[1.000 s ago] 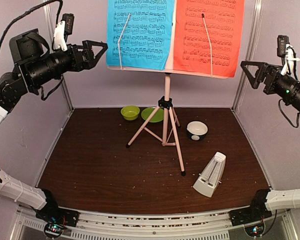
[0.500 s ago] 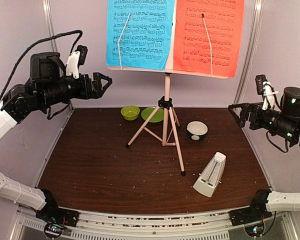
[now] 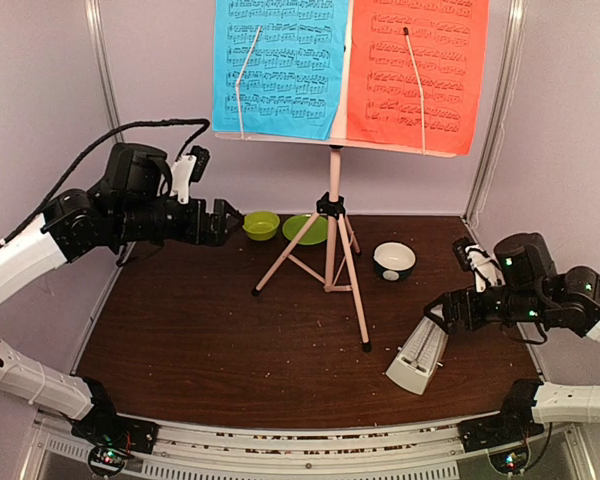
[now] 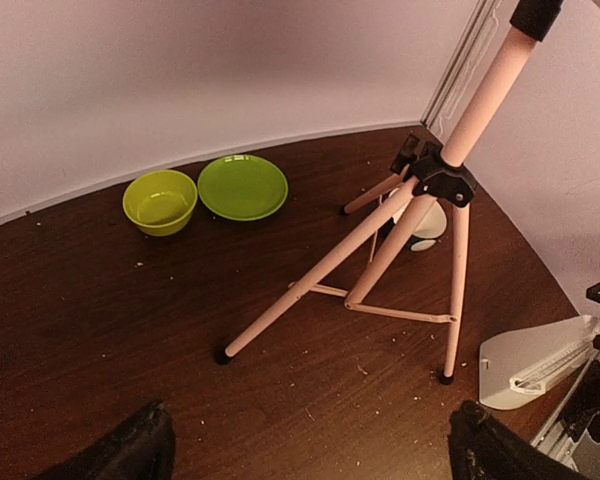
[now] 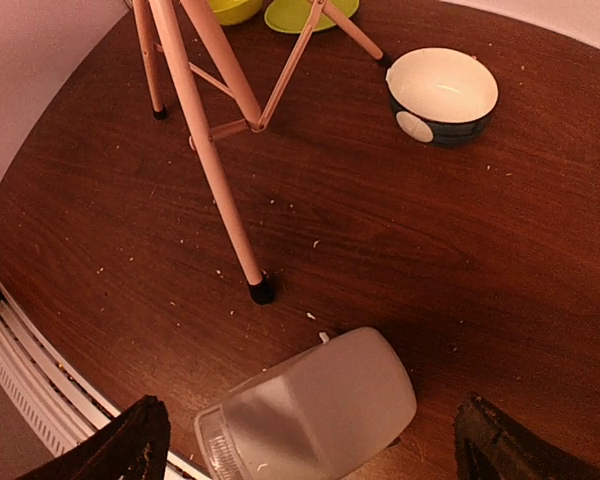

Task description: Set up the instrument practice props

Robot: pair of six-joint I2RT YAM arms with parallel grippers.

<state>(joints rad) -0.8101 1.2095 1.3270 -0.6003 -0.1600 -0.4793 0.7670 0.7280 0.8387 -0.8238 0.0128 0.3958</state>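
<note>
Metronome, the cream pyramid with a clear cover (image 3: 418,355), sat near-right, my right gripper (image 3: 438,312) spread wide just above it; a skewed pinch could tip it against the pale pink tripod music stand (image 3: 332,240). My left gripper (image 3: 220,222) gaped wide beyond.

Pale lilac walls (image 3: 40,100), silver corner posts (image 3: 104,60), dark brown wooden tabletop (image 3: 200,330), soft even light

One pink music stand (image 3: 332,180); two printed sheets, namely one blue sheet (image 3: 290,60) and one red sheet (image 3: 445,60); one metronome (image 3: 418,355); two bowls, namely one green bowl (image 3: 261,225) and one white-and-dark bowl (image 3: 394,260); one green plate (image 3: 300,231).
</note>
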